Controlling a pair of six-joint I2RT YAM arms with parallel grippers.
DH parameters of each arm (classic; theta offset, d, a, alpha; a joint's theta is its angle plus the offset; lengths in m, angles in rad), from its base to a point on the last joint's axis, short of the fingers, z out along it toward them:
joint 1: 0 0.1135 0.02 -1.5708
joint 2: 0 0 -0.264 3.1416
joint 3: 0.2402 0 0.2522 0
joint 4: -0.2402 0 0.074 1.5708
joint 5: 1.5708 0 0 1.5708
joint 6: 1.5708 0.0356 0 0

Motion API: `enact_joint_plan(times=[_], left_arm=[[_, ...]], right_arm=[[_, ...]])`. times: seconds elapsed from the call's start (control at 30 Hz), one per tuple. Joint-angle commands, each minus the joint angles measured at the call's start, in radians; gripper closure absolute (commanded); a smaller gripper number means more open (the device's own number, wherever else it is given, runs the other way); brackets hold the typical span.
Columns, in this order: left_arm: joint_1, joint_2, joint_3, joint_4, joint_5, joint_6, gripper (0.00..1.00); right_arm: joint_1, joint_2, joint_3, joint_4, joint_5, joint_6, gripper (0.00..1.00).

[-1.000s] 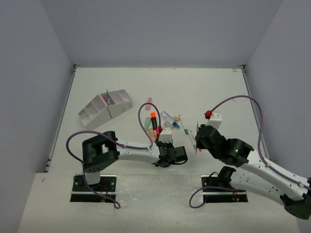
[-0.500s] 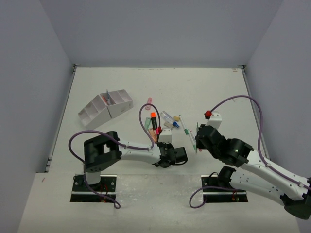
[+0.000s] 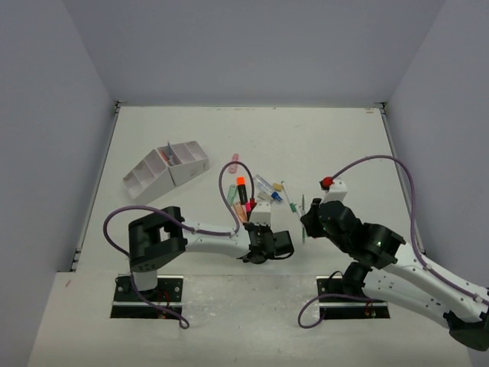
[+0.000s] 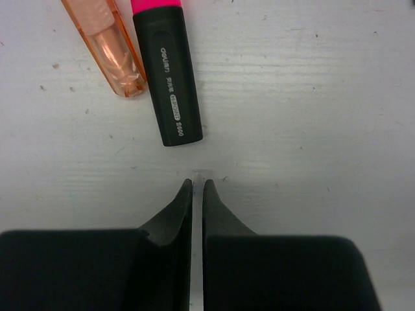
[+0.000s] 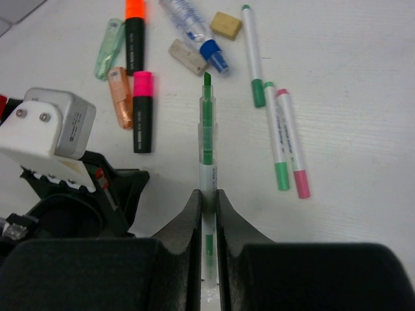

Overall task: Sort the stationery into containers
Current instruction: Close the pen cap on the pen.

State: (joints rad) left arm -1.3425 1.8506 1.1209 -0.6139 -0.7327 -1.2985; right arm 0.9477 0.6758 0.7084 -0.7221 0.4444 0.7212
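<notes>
My left gripper [image 4: 198, 183] is low over the table, shut on a thin clear piece [image 4: 198, 173] whose tip pokes out between the fingertips. Just ahead of it lie a black marker with a pink cap [image 4: 167, 78] and a clear orange cap [image 4: 110, 45]. My right gripper [image 5: 207, 194] is shut on a green pen [image 5: 207, 129] and holds it off the table, pointing at the pile. In the top view the left gripper [image 3: 256, 225] sits at the pile's near edge and the right gripper [image 3: 309, 222] is to its right. The two white containers [image 3: 166, 172] stand far left.
Loose on the table are an orange-capped marker [image 5: 134, 32], two beige pieces [image 5: 226, 24], a clear tube with a blue cap [image 5: 194, 29], and thin pens with green [image 5: 279, 139] and pink [image 5: 292, 146] ends. The left arm's camera housing [image 5: 48, 133] is close to the right gripper.
The left jaws have closed onto the thin clear piece. The right arm has shifted slightly left with the green pen still in its grip.
</notes>
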Motion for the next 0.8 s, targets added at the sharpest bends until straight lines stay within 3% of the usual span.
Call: enact_joint_plan(times=[0.0,0.17,0.2,0.23,0.3,0.33,0.47,0.6,0.77], left_arm=[[0.088,-0.209,0.006,0.062,-0.120,0.188,1.00],[0.209,-0.499,-0.083,0.437,-0.130,0.524,1.00],[0.213,-0.636,-0.165,0.574,-0.119,0.638,1.00],[0.214,-0.698,-0.212,0.782,-0.066,0.679,1.00],[0.220,-0.831,-0.348,0.953,0.015,0.752,1.00],[0.221,-0.888,-0.414,1.118,0.099,0.776,1.00],[0.223,-1.031,-0.605,1.380,0.221,0.803,1.00],[0.223,-1.114,-0.717,1.518,0.285,0.794,1.00],[0.223,-1.134,-0.722,1.508,0.325,0.794,1.00]], right_arm=[[-0.006,-0.025,-0.058,0.211,-0.164,-0.078,1.00],[-0.007,-0.054,-0.174,0.547,-0.414,-0.115,1.00],[-0.007,-0.056,-0.199,0.655,-0.502,-0.112,1.00],[-0.007,-0.046,-0.204,0.696,-0.548,-0.118,1.00],[-0.006,-0.025,-0.215,0.826,-0.695,-0.121,1.00],[-0.006,0.001,-0.216,0.894,-0.764,-0.113,1.00],[-0.004,0.059,-0.196,1.057,-0.847,-0.071,1.00],[-0.001,0.107,-0.141,1.097,-0.852,-0.083,1.00],[0.005,0.161,-0.083,1.069,-0.859,-0.103,1.00]])
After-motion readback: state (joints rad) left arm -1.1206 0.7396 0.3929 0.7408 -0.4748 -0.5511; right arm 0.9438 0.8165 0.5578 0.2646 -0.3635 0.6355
